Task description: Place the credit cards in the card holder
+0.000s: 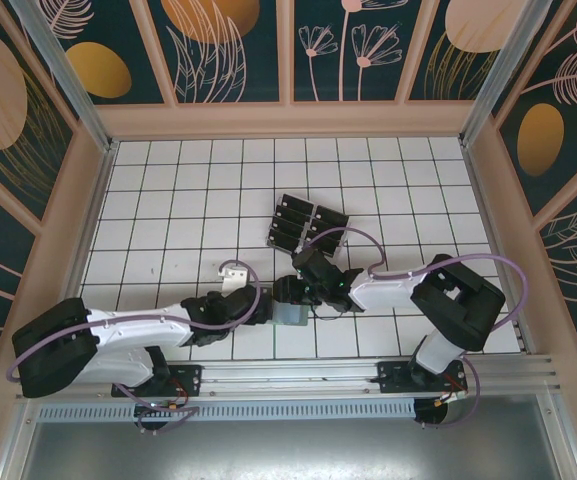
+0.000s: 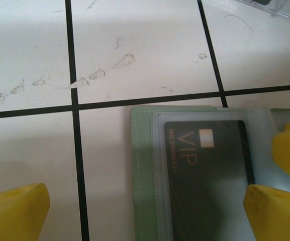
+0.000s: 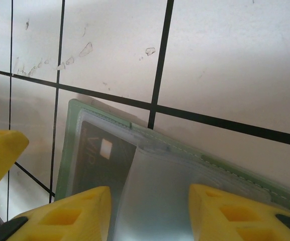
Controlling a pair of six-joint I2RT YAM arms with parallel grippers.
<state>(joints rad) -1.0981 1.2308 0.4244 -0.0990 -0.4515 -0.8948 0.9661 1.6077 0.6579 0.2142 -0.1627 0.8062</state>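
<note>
The sage-green card holder lies open on the tiles between my two grippers. A black credit card marked VIP sits inside a clear sleeve of the card holder. My left gripper hovers over its left half, jaws wide open and holding nothing. My right gripper has its yellow fingers on either side of a bowed stack of clear sleeves, part open above the card holder and beside the credit card. Several more credit cards lie farther back.
A clear plastic tray holds the black cards farther back, and its edge shows in the left wrist view. The two grippers are nearly touching. Wooden walls ring the tiled floor.
</note>
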